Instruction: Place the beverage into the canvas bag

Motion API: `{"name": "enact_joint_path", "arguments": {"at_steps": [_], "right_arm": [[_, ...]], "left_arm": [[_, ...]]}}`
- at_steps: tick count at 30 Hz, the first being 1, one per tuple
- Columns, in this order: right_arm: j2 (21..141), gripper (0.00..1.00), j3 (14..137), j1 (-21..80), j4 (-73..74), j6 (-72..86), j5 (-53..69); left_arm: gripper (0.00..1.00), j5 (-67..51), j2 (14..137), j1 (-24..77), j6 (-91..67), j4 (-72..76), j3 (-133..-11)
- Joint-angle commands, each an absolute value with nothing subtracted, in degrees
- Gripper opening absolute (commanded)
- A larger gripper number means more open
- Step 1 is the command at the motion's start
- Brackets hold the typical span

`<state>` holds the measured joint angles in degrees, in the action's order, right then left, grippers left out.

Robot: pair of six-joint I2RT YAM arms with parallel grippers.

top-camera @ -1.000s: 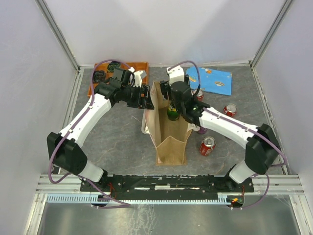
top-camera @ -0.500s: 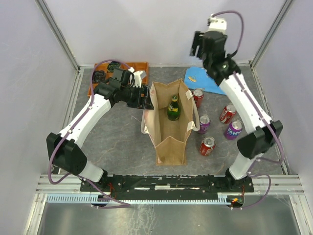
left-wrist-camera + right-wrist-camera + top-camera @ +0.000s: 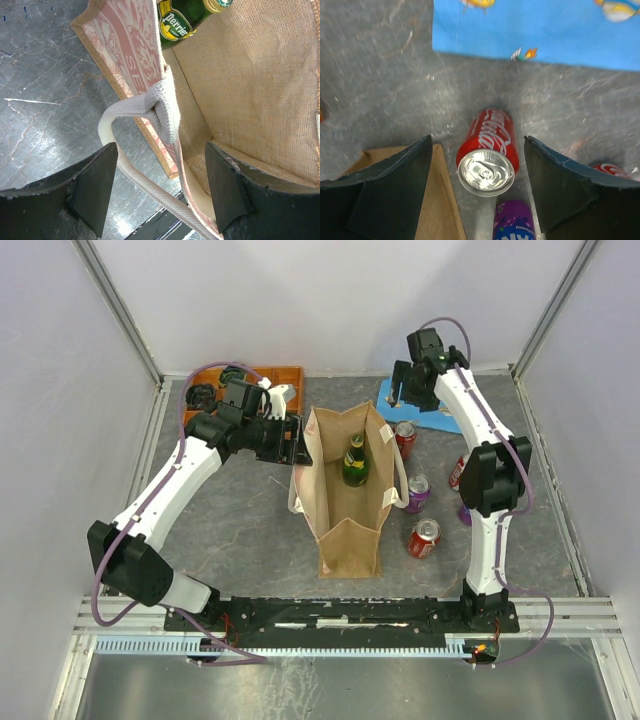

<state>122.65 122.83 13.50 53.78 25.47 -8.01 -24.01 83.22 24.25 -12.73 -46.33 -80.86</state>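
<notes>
The tan canvas bag [image 3: 348, 502] stands open mid-table, with a green Perrier bottle [image 3: 355, 461] upright inside; the bottle also shows in the left wrist view [image 3: 181, 20]. My left gripper [image 3: 297, 439] is open at the bag's left rim. In the left wrist view its fingers [image 3: 92, 187] straddle the bag wall [image 3: 132, 55] and a white handle [image 3: 166, 111] without pinching them. My right gripper [image 3: 404, 400] is open and empty at the back right, above an upright red cola can [image 3: 489, 150], which shows in the top view [image 3: 405, 437] beside the bag.
A purple can [image 3: 417, 493] and a red can [image 3: 425, 537] stand right of the bag; another red can [image 3: 459, 472] is partly hidden by the right arm. A blue printed mat [image 3: 432, 407] lies back right and an orange tray [image 3: 262, 376] back left.
My right gripper let go of the bottle in the bag, rose up and back, then came down over the red can by the blue mat. The left arm barely moved.
</notes>
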Motion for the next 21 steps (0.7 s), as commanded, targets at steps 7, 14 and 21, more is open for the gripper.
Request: {"name": "enact_joint_path", "arguments": {"at_steps": [7,14,21], "right_arm": [[123.1,0.8,115.1,13.7,55.6,27.4,-1.6],[122.0,0.76,110.1,13.8,54.6,27.5,-2.0],[121.5,0.67,109.4,13.8,55.0,27.3,-2.5]], "left_arm": [[0.76,-23.7,81.9,24.6,-9.6,-45.8,-81.5],[0.76,-23.6,82.1,24.6,-9.6,-46.0,-81.6],[0.76,-23.8,83.0,24.5,-9.5,-46.0,-82.5]]}}
